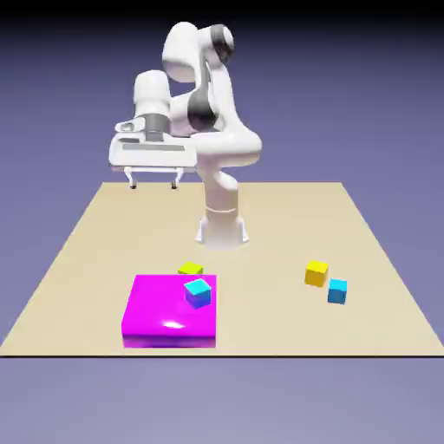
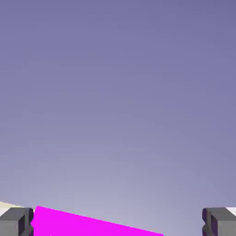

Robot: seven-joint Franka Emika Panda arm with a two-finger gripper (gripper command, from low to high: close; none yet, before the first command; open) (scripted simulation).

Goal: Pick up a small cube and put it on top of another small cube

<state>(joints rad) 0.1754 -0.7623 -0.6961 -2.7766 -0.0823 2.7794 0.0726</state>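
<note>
End effector (image 1: 153, 183) hangs high over the near part of the worktop (image 1: 78, 251), fingers spread wide, nothing between them. Lime cube (image 1: 191, 269) sits on the worktop right behind the magenta block (image 1: 160, 312), touching or nearly touching its far edge; can't tell which. A cyan cube (image 1: 198, 293) rests on top of the block, just in front of the lime one. Golden-yellow cube (image 1: 316, 273) is well apart, toward the exterior view's right, with a second cyan cube (image 1: 337, 290) just beside it.

Risks:
- Lime cube is crowded; a finger coming down on the block side could strike the block's edge or knock the cyan cube on top.
- Wrong pick: lime and golden-yellow look alike in colour.
- On placing, the neighbouring cyan cube sits close to the target, so an open finger could nudge it or the target.
- Hand view shows only backdrop and a strip of magenta (image 2: 92, 226), no cubes, so no help aligning yet.
</note>
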